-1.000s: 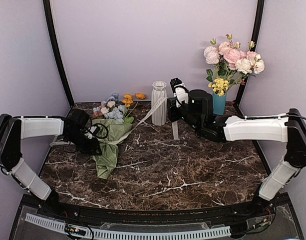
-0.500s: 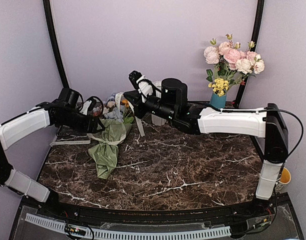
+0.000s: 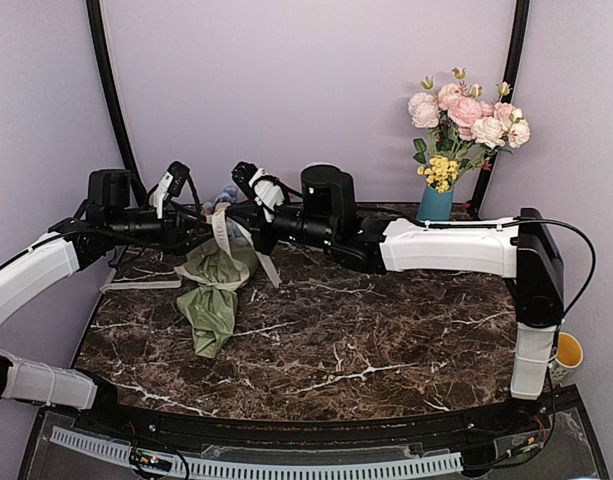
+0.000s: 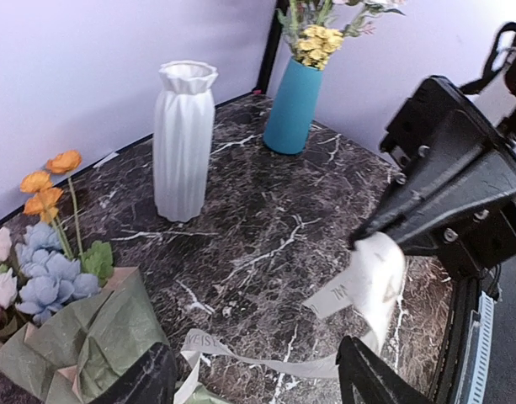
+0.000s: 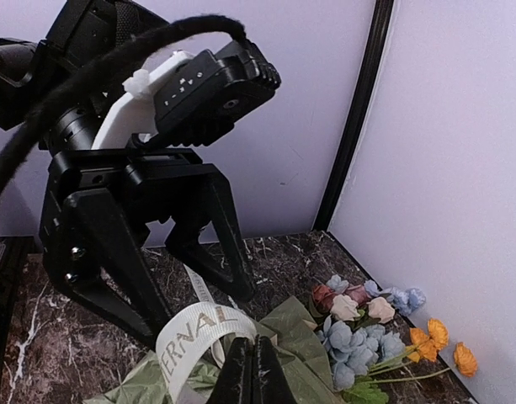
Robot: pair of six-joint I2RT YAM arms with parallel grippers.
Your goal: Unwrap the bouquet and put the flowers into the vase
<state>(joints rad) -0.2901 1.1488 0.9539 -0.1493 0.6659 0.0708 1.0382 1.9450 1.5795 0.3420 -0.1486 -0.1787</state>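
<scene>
Here the bouquet [image 4: 64, 337] lies in its paper on the table's [image 4: 266, 227] left side, its ribbon [image 5: 194, 332] running up into my right gripper [image 5: 249, 360], pinched shut on it. My left gripper [image 4: 256, 377] hangs spread wide, a finger either side of the ribbon. The vase [image 4: 183, 143] stands upright near the back.

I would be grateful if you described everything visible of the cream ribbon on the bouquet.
The ribbon is a flat cream band, fabric-like, printed with lettering. It is pinched in the shut right end effector, curling into a loop just above the fingers. From there it hangs slack down to the green paper of the bouquet. It passes between the fingers of the open left end effector without clearly touching them. Whether it is knotted there cannot be told.
</scene>
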